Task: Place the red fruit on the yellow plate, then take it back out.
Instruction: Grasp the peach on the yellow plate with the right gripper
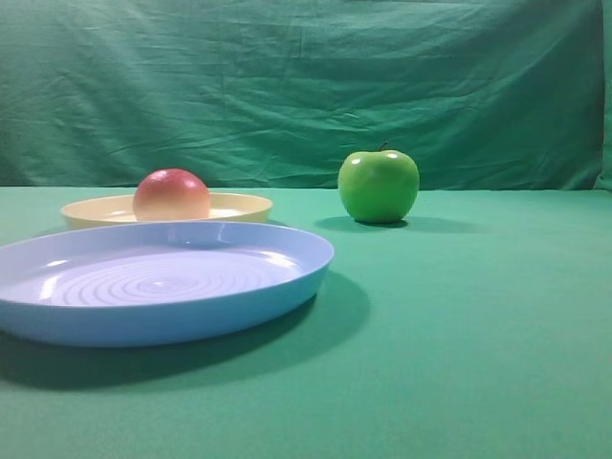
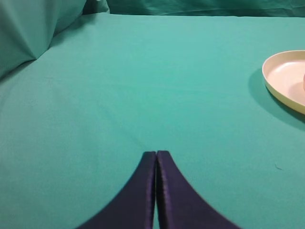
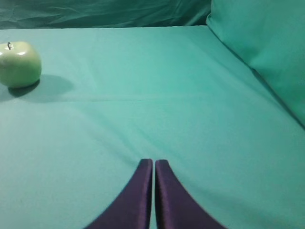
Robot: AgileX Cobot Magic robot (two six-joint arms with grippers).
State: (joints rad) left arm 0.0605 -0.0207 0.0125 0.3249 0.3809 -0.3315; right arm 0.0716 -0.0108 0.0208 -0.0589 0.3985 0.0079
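exterior high view: the red fruit (image 1: 171, 194) sits on the yellow plate (image 1: 239, 206), at about the plate's middle; the blue plate (image 1: 163, 320) lies in front of it, nearer the camera; the green apple (image 1: 379, 185) stands upright on the green cloth (image 1: 478, 335), well apart to the right; no arm shows here; left wrist view: the left gripper (image 2: 156, 153) has its jaws pressed together, holding nothing, over bare cloth; the yellow plate's rim shows at the right edge; right wrist view: the right gripper (image 3: 153, 162) is likewise pinched closed and empty; the green apple stands far left.
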